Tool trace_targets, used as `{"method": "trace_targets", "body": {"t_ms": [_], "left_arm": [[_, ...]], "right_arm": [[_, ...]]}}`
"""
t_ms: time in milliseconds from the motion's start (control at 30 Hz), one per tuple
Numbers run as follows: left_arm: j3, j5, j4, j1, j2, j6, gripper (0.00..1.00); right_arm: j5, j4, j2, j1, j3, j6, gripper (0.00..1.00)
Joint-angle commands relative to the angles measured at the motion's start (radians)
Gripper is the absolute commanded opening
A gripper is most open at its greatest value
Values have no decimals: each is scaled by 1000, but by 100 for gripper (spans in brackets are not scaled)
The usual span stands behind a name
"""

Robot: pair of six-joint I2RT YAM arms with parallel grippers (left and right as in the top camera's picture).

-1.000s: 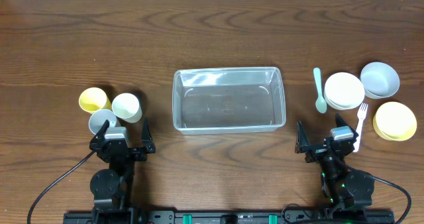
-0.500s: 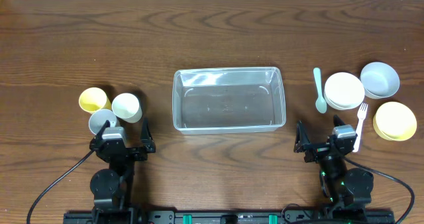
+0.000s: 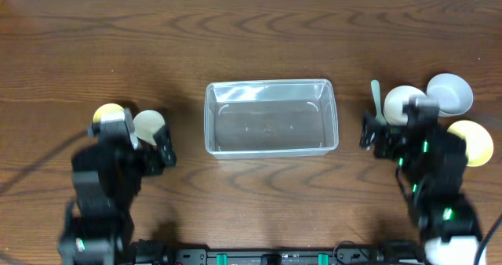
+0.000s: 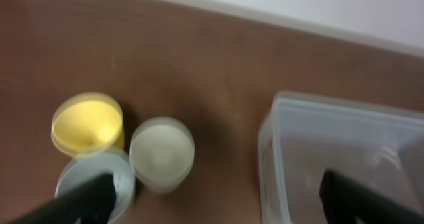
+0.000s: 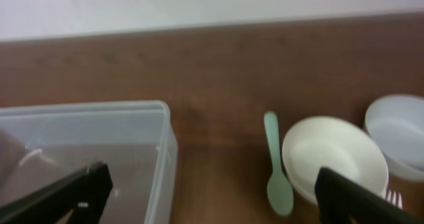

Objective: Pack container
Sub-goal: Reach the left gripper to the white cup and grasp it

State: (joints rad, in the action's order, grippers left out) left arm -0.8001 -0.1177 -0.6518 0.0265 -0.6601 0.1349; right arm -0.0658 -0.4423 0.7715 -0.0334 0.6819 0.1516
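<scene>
- My left fingers [image 4: 86, 201] are spread wide with nothing between them. Only the dark tips show at the bottom corners of the left wrist view.
- My right fingers [image 5: 73, 194] are the same, spread and empty. Judgement: both are open because nothing is picked yet and they're ready to close on a rim.
- Both arms are blurred in the overhead view, so the exact pose is hard to read there.
- Nearest on the left is the grey cup [image 4: 89, 168], partly under my left finger. The white cup [image 4: 161, 151] sits just beside it and the yellow cup [image 4: 87, 123] just behind.
- All three cups stand upright, mouths up, in a tight cluster. That's probably staged so the left arm takes them.
- Nearest on the right is the fork [image 5: 394, 199]; only the tines show. The green spoon [image 5: 277, 164] lies flat beside the white bowl [image 5: 334, 158], handle pointing away.
- The grey bowl [image 5: 397, 134] is behind and to the right, and the yellow bowl [image 3: 478, 143] is partly hidden by my right arm. This looks like the right arm's pile.
- The container [image 3: 267, 84] sits mid-tabletop [image 3: 251, 30] between the two groups, open side up and empty. It is apart from both the cups and the bowls. The central spot lets either arm drop things in.
- Task judgement: packing not started, everything is outside the container.
- Farthest is a pale wall [image 5: 199, 5] past the tabletop edge.
</scene>
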Motion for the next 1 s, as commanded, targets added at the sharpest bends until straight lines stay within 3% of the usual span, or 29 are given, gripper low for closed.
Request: {"method": "trace_targets", "body": {"t_ms": [0, 100, 200, 667, 867, 967], "left_arm": [[-238, -10, -169, 6, -235, 9, 98], [-470, -9, -402, 6, -457, 8, 98], [-640, -1, -542, 6, -635, 8, 98], [-683, 2, -496, 6, -1025, 9, 100], [-682, 1, -494, 6, -1165, 9, 89], [-682, 1, -495, 6, -1220, 9, 75]], "right_arm": [[17, -187, 213, 24, 241, 8, 99], [17, -433, 422, 29, 469, -21, 99], [11, -561, 571, 29, 616, -29, 99], [9, -599, 872, 29, 661, -28, 99], [9, -603, 933, 28, 661, -25, 99], [9, -606, 942, 28, 661, -26, 99]]}}
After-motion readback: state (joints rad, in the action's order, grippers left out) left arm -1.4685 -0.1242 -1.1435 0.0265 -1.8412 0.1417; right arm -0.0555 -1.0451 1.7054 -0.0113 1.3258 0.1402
